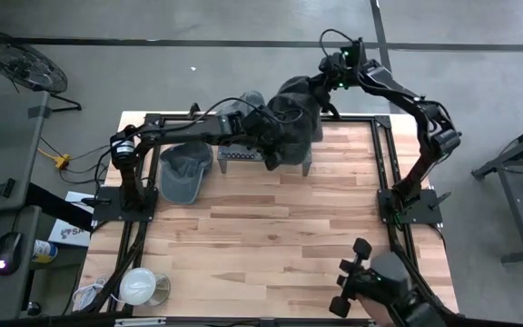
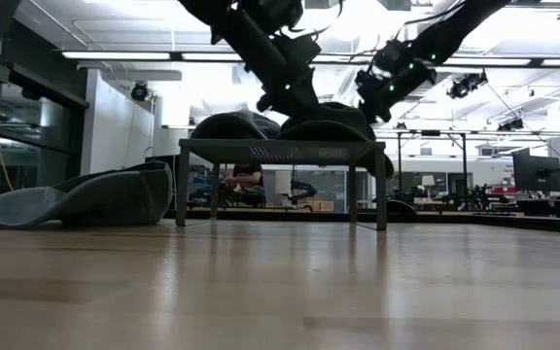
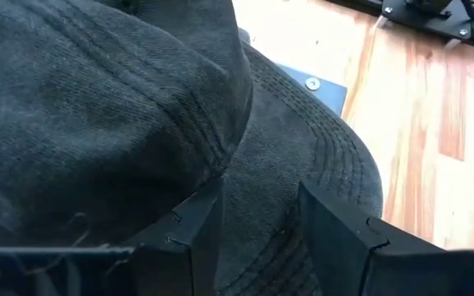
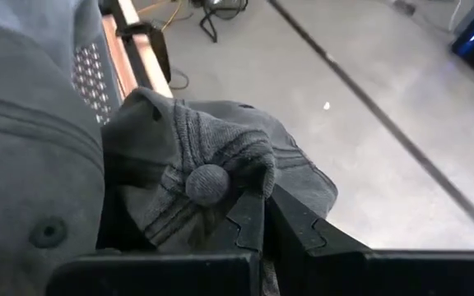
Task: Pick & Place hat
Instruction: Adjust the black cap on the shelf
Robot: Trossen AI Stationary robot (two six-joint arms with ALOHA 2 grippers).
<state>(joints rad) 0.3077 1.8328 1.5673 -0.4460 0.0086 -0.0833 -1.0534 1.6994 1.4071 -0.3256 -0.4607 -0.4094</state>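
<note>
The hat (image 3: 97,123) is soft, dark cloth with rough stitches. The worktop (image 1: 271,227) is smooth, pale wood.

No readable text on the hats, rack or worktop, white card (image 1: 64,232) by the left edge bears dark print, possibly letters, not legible

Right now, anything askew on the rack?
Yes. The dark hat on the small rack droops over its far edge rather than sitting flat. A second hat lies on the table beside the rack, off it.
</note>
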